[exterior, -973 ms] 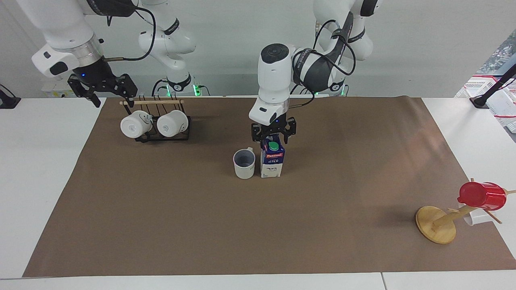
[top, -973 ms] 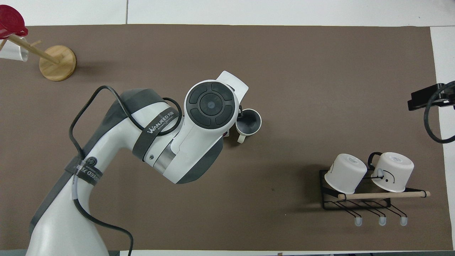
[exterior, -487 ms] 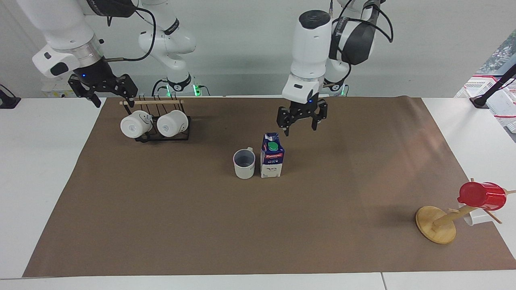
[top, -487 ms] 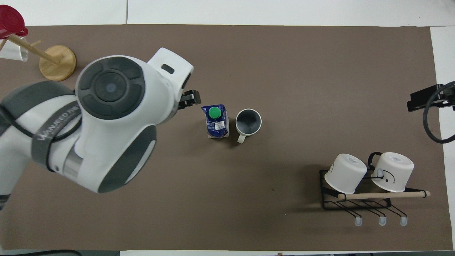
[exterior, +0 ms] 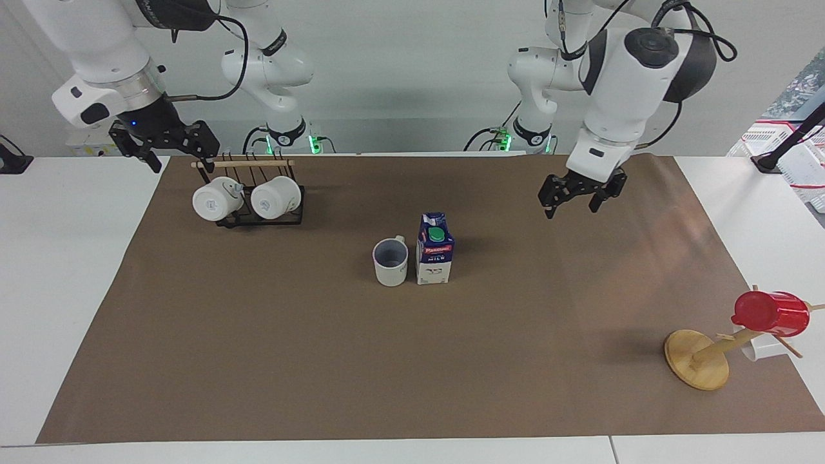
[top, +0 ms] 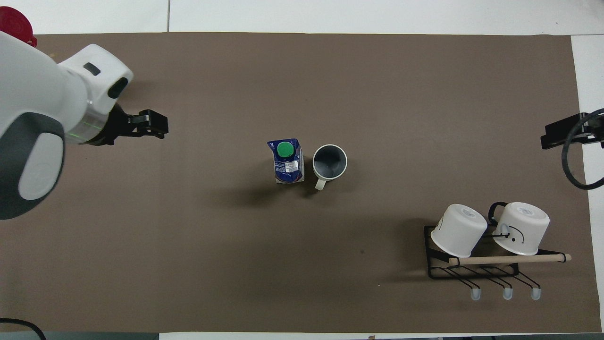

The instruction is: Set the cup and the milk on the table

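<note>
The left hand [exterior: 577, 196] has pulled well away from the milk [exterior: 435, 249]: a second ago it was right down over the carton's top, half a second ago it had lifted clear just beside it, and now it hangs empty over bare brown sheet toward the left arm's end of the tabletop [exterior: 58, 270]. Its fingers stand apart, holding nothing.

The milk has not shifted through any of this. It stands upright on the brown sheet, well apart from the left hand, with the cup [exterior: 390, 261] upright just beside it on the side away from that hand; whether the two touch I cannot tell.

The right hand [exterior: 169, 143] waits up near the black mug rack [exterior: 258, 200], unchanged, fingers apart and empty, well apart from cup and milk alike.

By my reading the release is done and both things are placed, so the task looks essentially complete, with only the left arm's retreat left.
</note>
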`<state>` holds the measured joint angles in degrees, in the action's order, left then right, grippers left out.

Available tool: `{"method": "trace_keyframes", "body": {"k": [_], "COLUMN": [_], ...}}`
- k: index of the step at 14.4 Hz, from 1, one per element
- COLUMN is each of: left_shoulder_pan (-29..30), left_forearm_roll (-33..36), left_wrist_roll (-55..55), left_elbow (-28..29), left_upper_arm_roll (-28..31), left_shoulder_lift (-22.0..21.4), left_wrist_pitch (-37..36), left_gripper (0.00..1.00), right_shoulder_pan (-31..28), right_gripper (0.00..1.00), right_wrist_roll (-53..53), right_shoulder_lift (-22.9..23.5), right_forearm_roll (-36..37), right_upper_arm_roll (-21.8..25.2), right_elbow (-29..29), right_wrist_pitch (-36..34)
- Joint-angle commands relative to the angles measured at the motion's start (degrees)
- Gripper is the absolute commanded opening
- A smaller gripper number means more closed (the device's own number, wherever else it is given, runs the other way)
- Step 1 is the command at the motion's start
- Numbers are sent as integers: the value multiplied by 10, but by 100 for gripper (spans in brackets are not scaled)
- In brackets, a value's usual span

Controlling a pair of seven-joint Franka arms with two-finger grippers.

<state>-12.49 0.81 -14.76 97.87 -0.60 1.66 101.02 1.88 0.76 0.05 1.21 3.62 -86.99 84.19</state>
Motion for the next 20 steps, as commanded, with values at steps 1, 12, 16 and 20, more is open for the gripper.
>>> {"method": "trace_keyframes", "body": {"k": [1,12,16,20], "left_shoulder_pan": [56,132,131,131], "left_forearm_roll": [-22,-30,-30,-30], "left_wrist_roll": [66,151,159,160], "left_elbow": [2,-110,-67,-13], "left_upper_arm_roll": [-5,-3,0,0], "left_shoulder_lift": [-22,5,-24,-56], "left_wrist_pitch": [-22,-136,-136,-110], "left_gripper": [100,100,100,100], "right_shoulder_pan": [-6,-6,-6,-6], "right_gripper": [100,100,100,100], "right_wrist_roll": [8,8,8,8], "right_shoulder_lift": [-4,-4,-4,-4], "right_forearm_roll": [-2,-2,-2,-2], "right_upper_arm_roll": [-2,-1,-1,-1], "right_elbow": [-5,-5,-5,-5], "right_wrist_pitch": [-7,-7,-7,-7]}}
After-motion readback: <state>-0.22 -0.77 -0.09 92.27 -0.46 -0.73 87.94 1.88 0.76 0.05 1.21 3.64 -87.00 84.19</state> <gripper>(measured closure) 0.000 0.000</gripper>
